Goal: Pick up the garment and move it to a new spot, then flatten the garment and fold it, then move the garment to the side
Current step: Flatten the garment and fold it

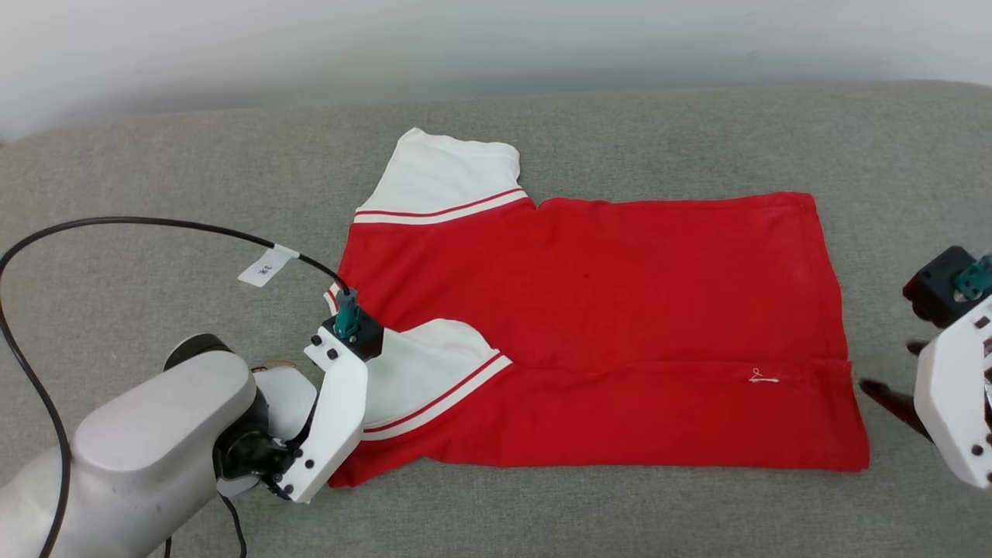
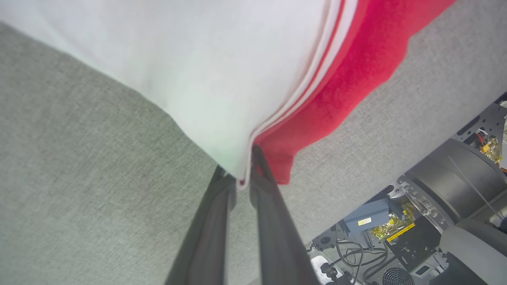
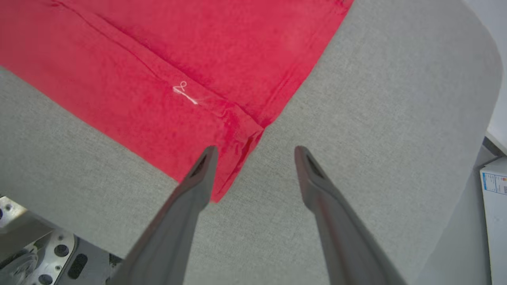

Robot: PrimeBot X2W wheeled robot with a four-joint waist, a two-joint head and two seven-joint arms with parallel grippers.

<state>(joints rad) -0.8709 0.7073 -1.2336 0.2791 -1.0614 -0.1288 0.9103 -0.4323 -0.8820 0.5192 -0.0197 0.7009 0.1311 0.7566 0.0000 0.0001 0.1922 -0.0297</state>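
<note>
Left gripper [image 2: 239, 166] pinches the white sleeve [image 2: 198, 79] of the red jersey [image 1: 620, 287] at 8 o'clock. Right gripper [image 3: 255, 152] is wide open and empty, at 4 o'clock.

So we've got the red jersey [image 1: 620, 310] lying flat and sideways on the grey fabric-covered bench [image 1: 194, 155], collar end toward our left and hem toward our right. No lettering showing on this side. The far white sleeve [image 1: 442, 174] sticks out away from us, with its red-and-white stripe trim. The near sleeve [image 1: 422, 360] is folded in over the red body, its corner pinched in the left gripper [image 2: 242, 176] jaws. The near long edge is folded over too, and a bit of loose white thread [image 1: 763, 377] sits by that fold.
</note>
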